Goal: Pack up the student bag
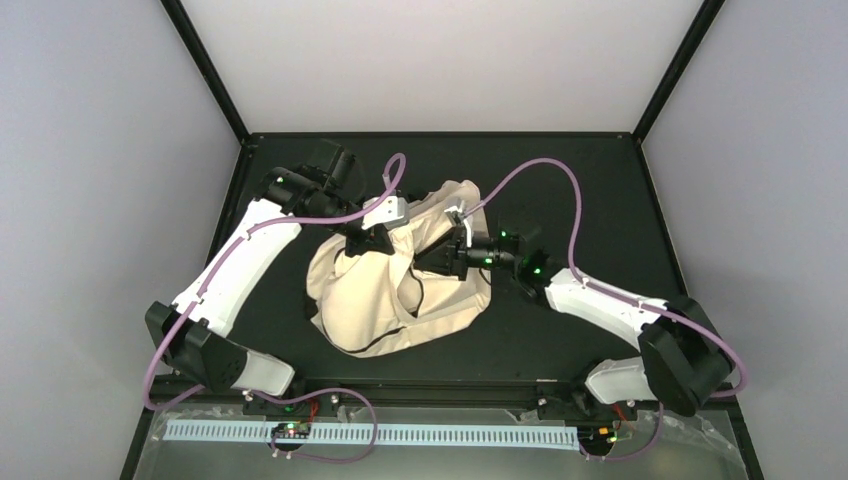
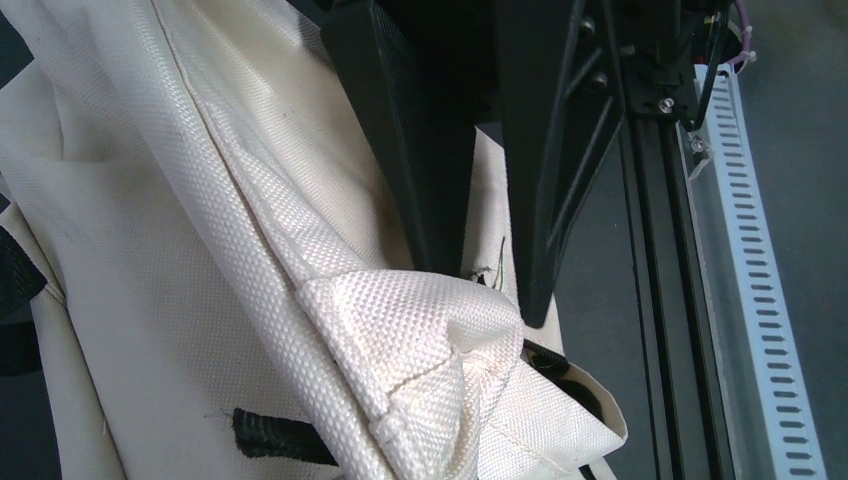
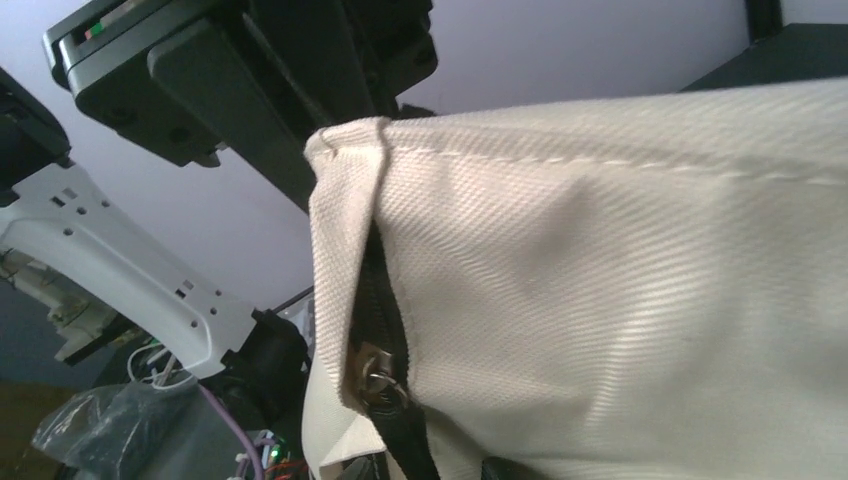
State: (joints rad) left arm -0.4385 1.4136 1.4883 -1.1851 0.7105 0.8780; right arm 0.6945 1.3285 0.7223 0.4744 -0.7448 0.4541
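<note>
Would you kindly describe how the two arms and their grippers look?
The left arm and right arm have white shells with black joints and bases. A purple cable loops along each. The left gripper and right gripper are black, with tapered fingers; green lights glow at the right wrist.

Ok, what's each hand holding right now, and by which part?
Only one holds the student bag: the left hand pinches a folded fabric corner; the right hand is part open around the seamed top edge beside the zipper.

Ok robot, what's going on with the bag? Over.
Left pincer shut on student bag. Right pincer part open around its edge by zipper. No obstruction seen.
</note>
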